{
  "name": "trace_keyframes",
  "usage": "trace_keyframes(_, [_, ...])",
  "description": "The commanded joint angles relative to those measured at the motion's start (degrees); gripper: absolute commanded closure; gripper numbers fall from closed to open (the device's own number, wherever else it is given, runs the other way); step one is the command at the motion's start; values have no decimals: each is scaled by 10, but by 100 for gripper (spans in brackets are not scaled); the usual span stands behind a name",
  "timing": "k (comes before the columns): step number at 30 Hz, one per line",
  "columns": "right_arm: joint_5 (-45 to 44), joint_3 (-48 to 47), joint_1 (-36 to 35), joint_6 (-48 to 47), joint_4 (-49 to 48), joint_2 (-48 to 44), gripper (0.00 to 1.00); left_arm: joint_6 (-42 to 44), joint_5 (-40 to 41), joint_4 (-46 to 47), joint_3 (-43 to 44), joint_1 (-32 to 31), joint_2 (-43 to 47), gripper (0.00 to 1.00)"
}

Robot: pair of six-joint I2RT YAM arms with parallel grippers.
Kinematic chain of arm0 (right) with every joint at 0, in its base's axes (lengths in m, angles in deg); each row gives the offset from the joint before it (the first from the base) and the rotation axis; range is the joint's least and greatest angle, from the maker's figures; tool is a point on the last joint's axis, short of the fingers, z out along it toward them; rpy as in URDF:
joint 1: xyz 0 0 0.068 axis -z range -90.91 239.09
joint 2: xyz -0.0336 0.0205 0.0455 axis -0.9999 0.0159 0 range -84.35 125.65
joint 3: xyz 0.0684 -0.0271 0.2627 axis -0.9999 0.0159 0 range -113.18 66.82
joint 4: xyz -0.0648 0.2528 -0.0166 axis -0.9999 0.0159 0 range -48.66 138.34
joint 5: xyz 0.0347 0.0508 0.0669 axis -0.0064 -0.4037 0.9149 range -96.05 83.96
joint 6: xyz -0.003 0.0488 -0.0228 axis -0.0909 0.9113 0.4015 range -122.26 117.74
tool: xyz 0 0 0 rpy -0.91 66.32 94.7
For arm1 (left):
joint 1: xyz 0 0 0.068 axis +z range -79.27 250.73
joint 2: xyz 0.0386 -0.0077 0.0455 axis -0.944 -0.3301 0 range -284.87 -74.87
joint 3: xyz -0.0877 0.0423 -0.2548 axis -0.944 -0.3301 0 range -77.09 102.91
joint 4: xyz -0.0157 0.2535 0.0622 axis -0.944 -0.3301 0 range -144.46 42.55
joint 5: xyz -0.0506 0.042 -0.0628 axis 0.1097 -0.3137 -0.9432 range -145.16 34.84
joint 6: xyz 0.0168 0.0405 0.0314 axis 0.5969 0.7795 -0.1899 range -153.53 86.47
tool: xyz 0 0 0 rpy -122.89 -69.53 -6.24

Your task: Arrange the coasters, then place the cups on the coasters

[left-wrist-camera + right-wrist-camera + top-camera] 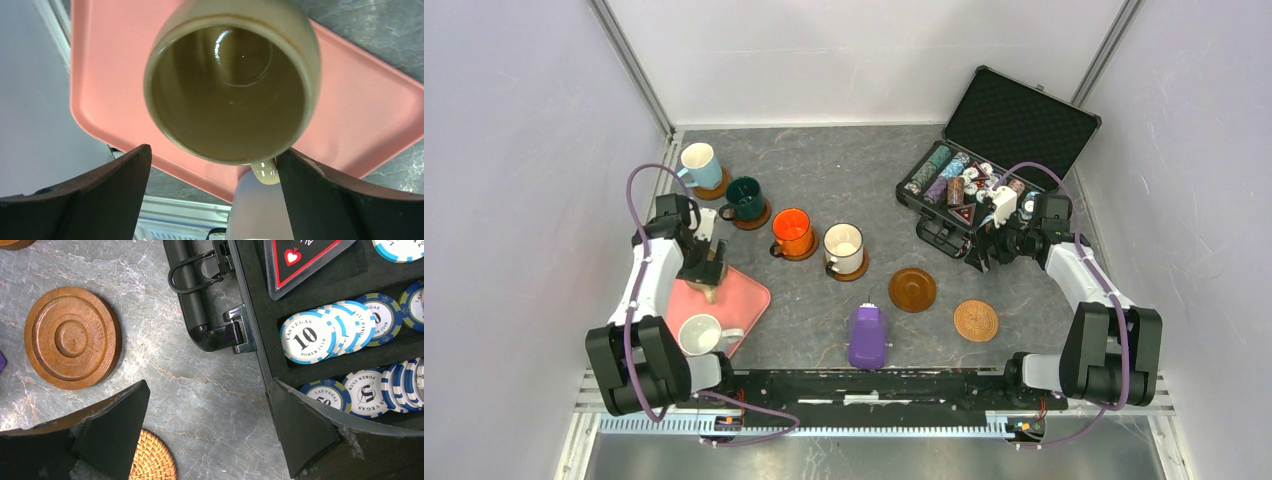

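Observation:
Light blue [699, 163], dark green [746, 197], orange [792, 230] and cream [844, 247] cups each stand on a dark coaster in a diagonal row. An empty dark wood coaster [912, 290] [72, 337] and a lighter woven coaster [976, 321] [152, 460] lie right of them. A white cup [701, 334] and a beige cup [230, 85] sit on the pink tray [742, 297]. My left gripper [708, 278] [212, 150] hangs open just above the beige cup, whose handle is next to one finger. My right gripper [980, 252] [208, 385] is open over bare table beside the case.
An open black case of poker chips [994, 160] [345, 335] stands at the back right, its handle facing the coasters. A purple oblong device [868, 337] lies near the front middle. Side walls close in left and right.

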Motion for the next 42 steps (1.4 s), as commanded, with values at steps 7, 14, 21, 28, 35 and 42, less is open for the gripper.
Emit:
trace_keyframes(7, [11,3,4,-9,-2,3,2,22,-37,24,2,51,-16,19])
trace_keyframes(14, [12,3,6,-10,-1,3,2,47,-63,43,-5,77,-41,24])
trace_keyframes(21, [11,3,7,-9,1,4,2,59,-98,69,-7,90,-62,39])
trace_keyframes(28, [11,3,8,-9,0,6,2,71,-111,68,-7,96,-58,88])
trace_keyframes(35, [18,2,7,-8,1,6,2,55,-153,41,60,96,14,98])
trace_keyframes(42, [22,-1,8,-6,0,3,2,1,-217,-17,189,82,22,98])
